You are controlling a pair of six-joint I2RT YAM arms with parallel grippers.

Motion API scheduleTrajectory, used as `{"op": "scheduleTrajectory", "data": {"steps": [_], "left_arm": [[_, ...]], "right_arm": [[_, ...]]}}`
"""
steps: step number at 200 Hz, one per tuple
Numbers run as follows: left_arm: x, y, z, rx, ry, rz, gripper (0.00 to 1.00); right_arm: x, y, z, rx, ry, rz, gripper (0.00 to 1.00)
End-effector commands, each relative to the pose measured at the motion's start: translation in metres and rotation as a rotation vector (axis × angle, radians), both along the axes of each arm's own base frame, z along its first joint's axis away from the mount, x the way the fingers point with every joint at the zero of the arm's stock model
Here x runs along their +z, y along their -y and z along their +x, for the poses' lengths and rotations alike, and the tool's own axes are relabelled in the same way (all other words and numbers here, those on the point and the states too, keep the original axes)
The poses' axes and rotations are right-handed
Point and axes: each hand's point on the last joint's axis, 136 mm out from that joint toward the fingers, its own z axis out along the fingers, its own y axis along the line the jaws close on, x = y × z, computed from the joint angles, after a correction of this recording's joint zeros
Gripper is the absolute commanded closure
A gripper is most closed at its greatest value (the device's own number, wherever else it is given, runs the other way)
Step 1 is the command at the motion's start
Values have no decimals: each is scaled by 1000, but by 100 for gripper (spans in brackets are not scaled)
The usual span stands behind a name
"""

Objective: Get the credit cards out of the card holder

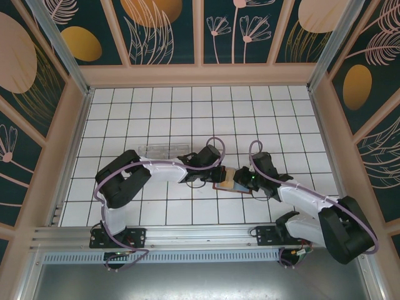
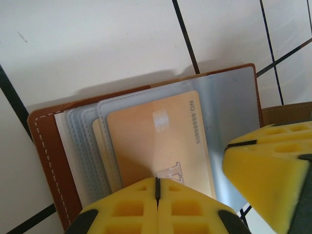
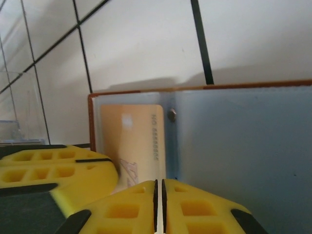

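The brown card holder [image 1: 226,183] lies open on the tiled floor between my two grippers, its blue-grey inside [image 2: 229,112] facing up. A gold credit card [image 2: 156,141] sticks partly out of the clear sleeves [image 2: 90,146]. My left gripper [image 2: 157,187] is shut, its tips resting on that card's near end; I cannot tell whether it grips the card. My right gripper [image 3: 158,187] is slightly open on the holder's blue-grey page [image 3: 243,146], with a narrow pale slit between its pads. The gold card [image 3: 136,141] lies just left of it. A right finger [image 2: 273,170] shows in the left wrist view.
A clear plastic box [image 1: 153,150] lies on the tiles behind the left arm, and its corner [image 3: 14,131] shows in the right wrist view. Both arms meet at the middle of the floor. Walls enclose the tiled area on three sides.
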Motion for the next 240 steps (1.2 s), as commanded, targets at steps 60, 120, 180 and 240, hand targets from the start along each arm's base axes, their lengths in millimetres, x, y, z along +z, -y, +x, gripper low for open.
{"op": "scheduleTrajectory", "data": {"steps": [60, 120, 180, 240], "left_arm": [[-19, -9, -11, 14, -59, 16, 100], [-20, -8, -13, 11, -71, 7, 100], [-21, -8, -14, 9, -76, 4, 100], [-10, -13, -6, 25, -44, 12, 100]], "right_arm": [[-6, -4, -2, 5, -24, 108, 84], [-9, -6, -3, 11, -39, 142, 85], [-8, -6, -4, 11, -43, 167, 98], [-9, 5, -6, -23, -39, 160, 100]]}}
